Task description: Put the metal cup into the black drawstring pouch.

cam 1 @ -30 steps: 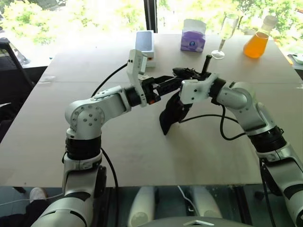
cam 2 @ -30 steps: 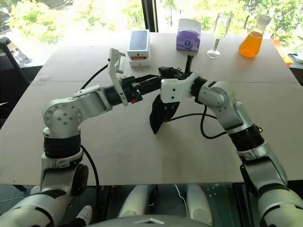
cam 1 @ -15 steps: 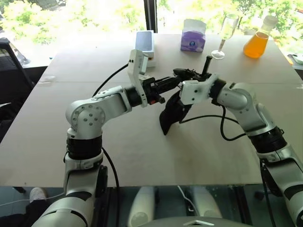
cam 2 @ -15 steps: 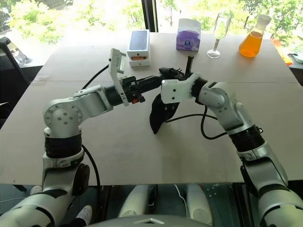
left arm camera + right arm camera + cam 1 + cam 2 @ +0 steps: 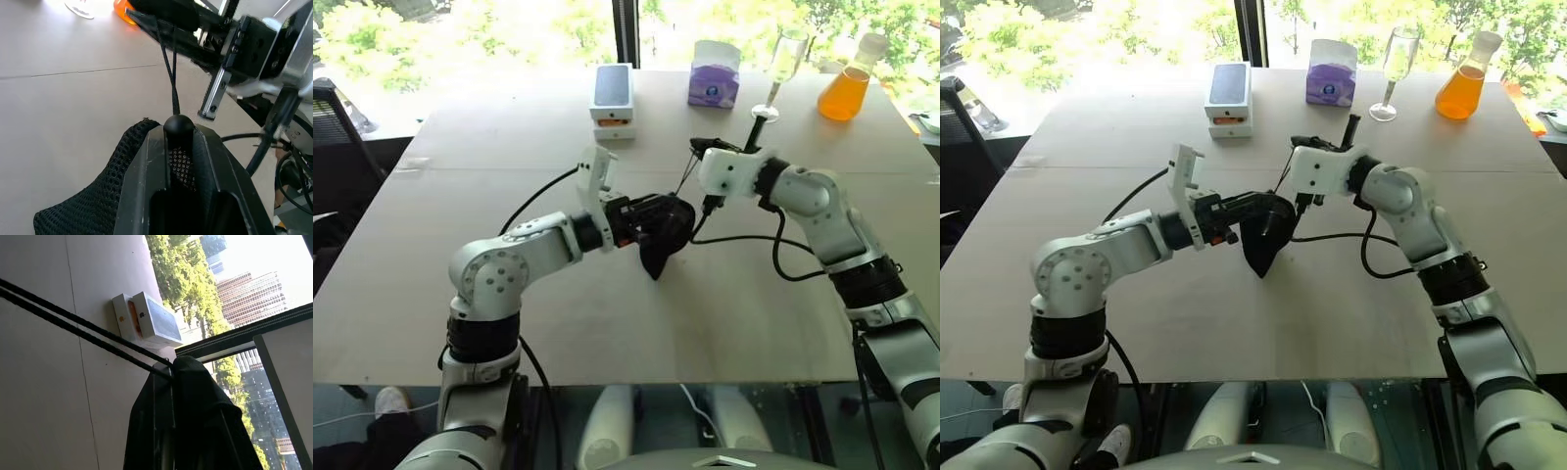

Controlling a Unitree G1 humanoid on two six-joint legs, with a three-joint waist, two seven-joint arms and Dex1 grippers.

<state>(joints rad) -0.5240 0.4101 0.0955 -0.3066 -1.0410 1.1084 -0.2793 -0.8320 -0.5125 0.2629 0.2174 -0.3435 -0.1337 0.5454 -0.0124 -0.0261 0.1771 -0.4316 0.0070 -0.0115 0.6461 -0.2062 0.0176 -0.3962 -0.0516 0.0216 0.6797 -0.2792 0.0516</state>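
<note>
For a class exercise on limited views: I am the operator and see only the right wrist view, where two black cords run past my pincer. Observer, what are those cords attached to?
Observer: They run to the black drawstring pouch, which the left pincer grips at its top.
Operator: Is my pincer actually holding them?
Observer: Yes, the right pincer is shut on the cords, which are taut between the two arms.
Operator: What stands beyond my arm?
Observer: A stemmed glass and an orange flask, near the far edge of the table.

Silver-white jointed arms, black cables, black claws
</note>
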